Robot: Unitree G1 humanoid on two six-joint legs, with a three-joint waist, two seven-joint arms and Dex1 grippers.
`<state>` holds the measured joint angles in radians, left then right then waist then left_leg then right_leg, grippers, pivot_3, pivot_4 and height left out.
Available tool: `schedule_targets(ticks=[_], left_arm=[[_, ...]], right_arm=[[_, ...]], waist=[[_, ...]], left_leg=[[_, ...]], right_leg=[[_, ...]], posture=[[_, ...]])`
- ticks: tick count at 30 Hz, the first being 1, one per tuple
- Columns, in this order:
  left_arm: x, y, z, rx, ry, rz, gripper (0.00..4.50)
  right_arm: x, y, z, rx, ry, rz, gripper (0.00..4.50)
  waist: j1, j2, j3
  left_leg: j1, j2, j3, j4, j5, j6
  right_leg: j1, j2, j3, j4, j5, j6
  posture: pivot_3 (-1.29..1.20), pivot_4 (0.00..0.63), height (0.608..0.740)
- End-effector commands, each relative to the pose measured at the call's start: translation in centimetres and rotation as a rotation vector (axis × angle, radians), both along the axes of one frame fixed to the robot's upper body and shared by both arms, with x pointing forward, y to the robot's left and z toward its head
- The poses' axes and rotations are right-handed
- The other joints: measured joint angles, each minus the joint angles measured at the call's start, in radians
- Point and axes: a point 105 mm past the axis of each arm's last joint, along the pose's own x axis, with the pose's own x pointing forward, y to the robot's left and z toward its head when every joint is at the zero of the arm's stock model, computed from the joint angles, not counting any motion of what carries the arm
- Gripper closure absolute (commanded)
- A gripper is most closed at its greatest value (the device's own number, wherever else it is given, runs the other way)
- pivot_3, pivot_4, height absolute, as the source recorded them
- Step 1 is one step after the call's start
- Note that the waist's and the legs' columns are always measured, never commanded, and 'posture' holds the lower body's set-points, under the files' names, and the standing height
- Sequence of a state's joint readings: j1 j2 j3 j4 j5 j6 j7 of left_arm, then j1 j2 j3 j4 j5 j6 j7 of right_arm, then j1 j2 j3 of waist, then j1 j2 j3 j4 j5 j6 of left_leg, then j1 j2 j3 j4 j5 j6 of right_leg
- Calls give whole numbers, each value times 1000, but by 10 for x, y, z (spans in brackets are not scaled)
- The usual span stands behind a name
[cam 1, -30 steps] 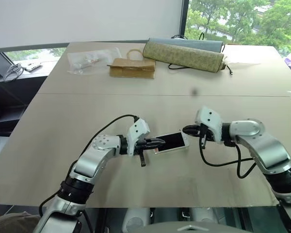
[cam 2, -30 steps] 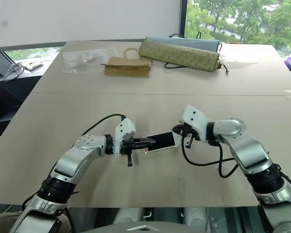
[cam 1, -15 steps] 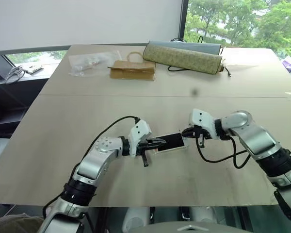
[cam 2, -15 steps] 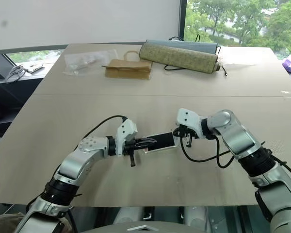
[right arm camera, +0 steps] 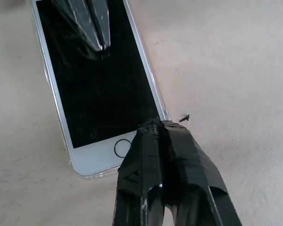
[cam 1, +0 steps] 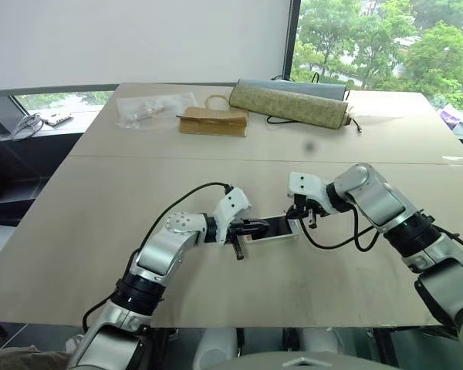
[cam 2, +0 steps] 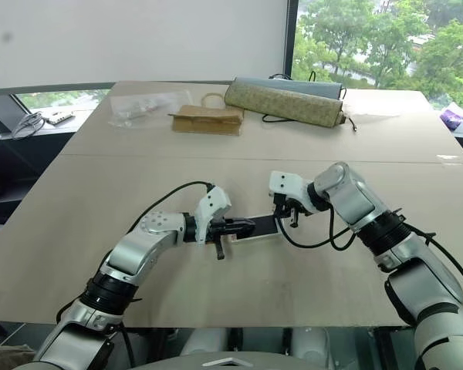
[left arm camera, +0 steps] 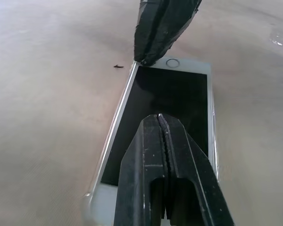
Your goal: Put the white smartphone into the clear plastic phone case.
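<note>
1. The white smartphone [cam 1: 275, 227] is seen lying flat, screen up, on the table [cam 1: 100, 200], between both grippers.
2. The left gripper [cam 1: 261, 227] is pressed together over the screen.
3. The right gripper [right arm camera: 151, 126] is pressed together at the home-button corner.

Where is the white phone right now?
The white smartphone lies flat on the table, near the front middle, between the shut left pincer and right pincer.
</note>
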<state>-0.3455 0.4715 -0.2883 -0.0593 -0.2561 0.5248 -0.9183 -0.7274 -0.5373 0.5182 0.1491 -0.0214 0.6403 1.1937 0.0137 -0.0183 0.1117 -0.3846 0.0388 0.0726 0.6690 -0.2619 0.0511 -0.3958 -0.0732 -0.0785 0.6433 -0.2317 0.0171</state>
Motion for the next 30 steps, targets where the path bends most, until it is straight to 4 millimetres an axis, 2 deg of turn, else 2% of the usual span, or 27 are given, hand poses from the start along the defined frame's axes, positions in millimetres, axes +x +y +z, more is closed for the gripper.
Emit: schedule_targets(ticks=[1,3,5,7,9,16,21,25,30], left_arm=[[-2,-7,21,-16,-49,-14,4500],[-7,-7,26,-20,-50,-15,4500],[-15,-4,26,-18,-43,-19,4500],[-20,1,24,-14,-32,-21,4500],[-22,4,22,-10,-23,-27,4500],[-22,12,20,10,-9,-37,4500],[-24,12,18,23,-9,-39,4500],[-27,13,14,27,-7,-38,4500],[-30,14,8,35,-11,-42,4500]], right_arm=[[-16,15,14,193,10,-26,4467],[-28,17,39,272,-39,-1,4467],[-43,10,43,264,-38,11,4467],[-56,2,37,218,-26,23,4467],[-60,-6,26,177,-12,7,4467],[-52,-18,5,87,-8,-56,4467],[-55,-24,-17,-6,77,-54,4467],[-55,-22,-33,-57,164,-77,4467],[-52,-12,-39,-54,187,-83,4467]], waist=[[-1,5,5],[-2,11,9],[-3,13,12],[-1,14,14],[1,13,16],[-1,9,23],[0,9,24],[-2,7,23],[-2,6,22]], left_leg=[[-1,0,0,0,0,0],[-12,0,0,0,2,2],[-26,0,1,0,4,3],[-31,0,1,0,7,-1],[-32,-1,0,-1,6,0],[-29,-1,0,1,3,5],[-28,-1,-1,3,3,5],[-28,-1,-1,2,3,5],[-17,0,0,0,3,4]], right_leg=[[-1,0,0,-1,1,-2],[-10,-1,1,0,3,-4],[-25,0,2,3,6,-1],[-29,2,1,3,6,0],[-29,2,0,0,5,0],[-26,8,-3,-1,2,-3],[-24,7,-3,-1,1,-1],[-23,8,-1,-1,3,-4],[-16,5,-1,-1,2,-4]], posture=[[0,150,740],[0,150,740],[0,150,740],[0,150,740],[0,150,740],[0,150,740],[0,150,740],[0,150,740],[0,150,740]])
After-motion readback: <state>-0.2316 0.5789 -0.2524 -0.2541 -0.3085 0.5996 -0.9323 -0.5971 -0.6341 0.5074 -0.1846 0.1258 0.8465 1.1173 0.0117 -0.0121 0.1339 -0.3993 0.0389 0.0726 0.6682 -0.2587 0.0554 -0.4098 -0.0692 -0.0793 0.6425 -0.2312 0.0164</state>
